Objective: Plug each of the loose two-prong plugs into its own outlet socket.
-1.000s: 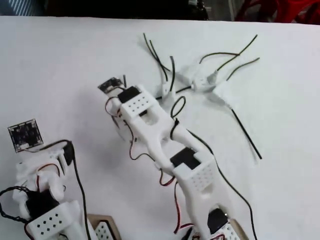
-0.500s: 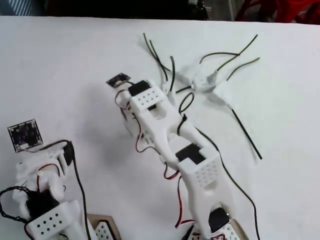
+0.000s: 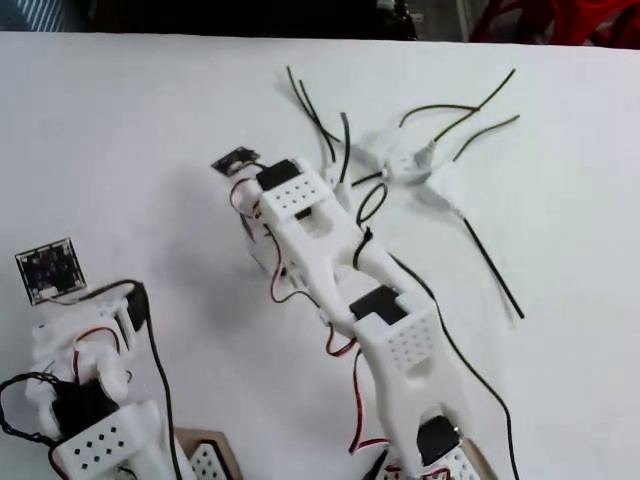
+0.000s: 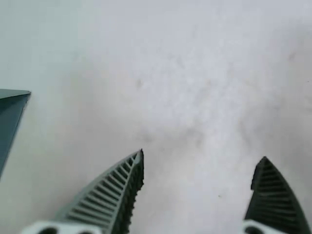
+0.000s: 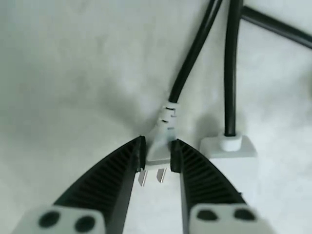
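Note:
A small white two-prong plug [image 5: 159, 141] on a black cord [image 5: 195, 53] sits between the fingers of my right gripper [image 5: 158, 142], which is shut on its body; both metal prongs point back toward the wrist. Right beside it lies a white socket block [image 5: 229, 146] with its own cord. In the high view the right arm [image 3: 320, 240] stretches to the near end of the white cluster of plugs and sockets [image 3: 400, 160], where the held plug [image 3: 331, 181] lies. My left gripper [image 4: 202, 157] hangs open over bare table, its arm [image 3: 90, 340] at the near left.
Several black cords [image 3: 490, 260] fan out from the cluster across the far right of the white table [image 3: 130, 130]. A black square camera board is mounted on the left arm, its dark edge [image 4: 9, 117] close to the left gripper. Wooden arm bases [image 3: 205, 455] sit at the near edge.
The right arm swung right and farther out, up to the near end of the plug cluster, then held still. The left arm has not moved.

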{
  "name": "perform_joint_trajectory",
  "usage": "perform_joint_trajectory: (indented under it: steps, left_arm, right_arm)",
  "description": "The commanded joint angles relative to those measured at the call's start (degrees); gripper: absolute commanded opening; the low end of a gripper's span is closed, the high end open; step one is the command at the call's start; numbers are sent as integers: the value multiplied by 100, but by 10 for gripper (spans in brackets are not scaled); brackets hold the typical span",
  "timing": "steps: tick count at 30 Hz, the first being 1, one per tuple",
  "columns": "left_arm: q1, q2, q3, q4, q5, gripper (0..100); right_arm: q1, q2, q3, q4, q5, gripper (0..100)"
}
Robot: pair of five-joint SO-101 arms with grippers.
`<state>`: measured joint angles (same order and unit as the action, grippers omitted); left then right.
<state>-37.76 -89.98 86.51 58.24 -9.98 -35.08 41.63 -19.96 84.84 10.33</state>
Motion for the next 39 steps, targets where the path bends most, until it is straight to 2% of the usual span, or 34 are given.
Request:
perform_joint_trajectory:
  steps: [1,4,11,17,23,35,39]
  left_arm:
    - [-31,-84,-202,-114,18,343]
    - [-31,-84,-202,-114,18,343]
    - [-31,-84,-202,-114,18,343]
    - [-31,-84,-202,-114,18,343]
    - [-31,-84,-202,-132,18,343]
    - [-31,-84,-202,-132,18,343]
    - [-31,-84,-202,-132,18,343]
  right_arm:
    - [66,259,-202,286,44,98]
    - [66,356,-343,514,53,148]
    - [4,426,-440,558,44,152]
    - [-4,365,-448,567,9,81]
    - [-295,-40,-571,1130,-97,152]
    - [119,-312,-571,919,-281,152]
    - [-75,-321,-589,919,-826,156]
